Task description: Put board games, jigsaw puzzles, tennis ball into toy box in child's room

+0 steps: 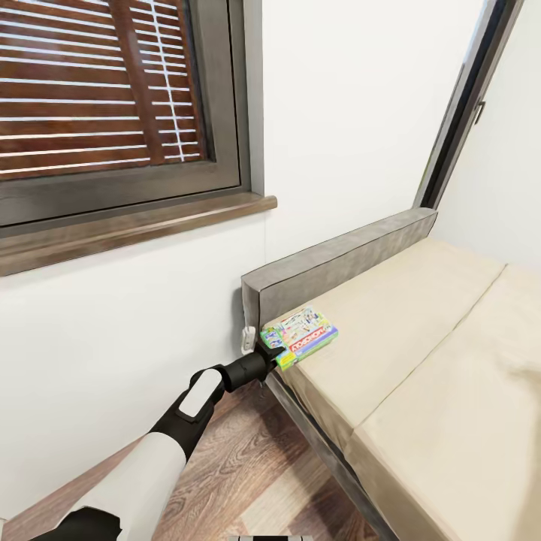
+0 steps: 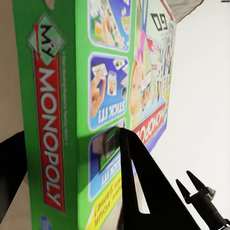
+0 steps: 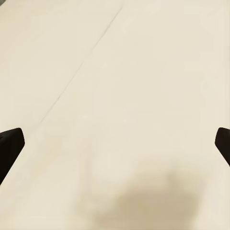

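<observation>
**Fig. — L arm takes the Monopoly box at the bed corner**

Head view: the left gripper (image 1: 272, 353) meets the near edge of the My Monopoly box (image 1: 300, 336), which lies flat on the beige mattress (image 1: 421, 330) at the corner of the bed, just beside the grey headboard (image 1: 338, 259) and under the window (image 1: 113, 98). Left wrist view: the box (image 2: 72, 110) sits between the black fingers (image 2: 139, 182), one across its printed face, the other at its far side, i.e. jaws clamped on the box edge. Right wrist view: right gripper (image 3: 115, 143) spread wide, both tips at the frame margins, nothing between them, above bare mattress (image 3: 115, 72).

Handling (est.): thin cardboard box, stiff, light, glossy, so prob. slippery; a pinch at one edge leaves most of it cantilevered and may let it droop or pivot. Hold deeper in, near mid-edge; moderate squeeze, since the lid could dent. Toy box & table out of frame; carry follows.
</observation>
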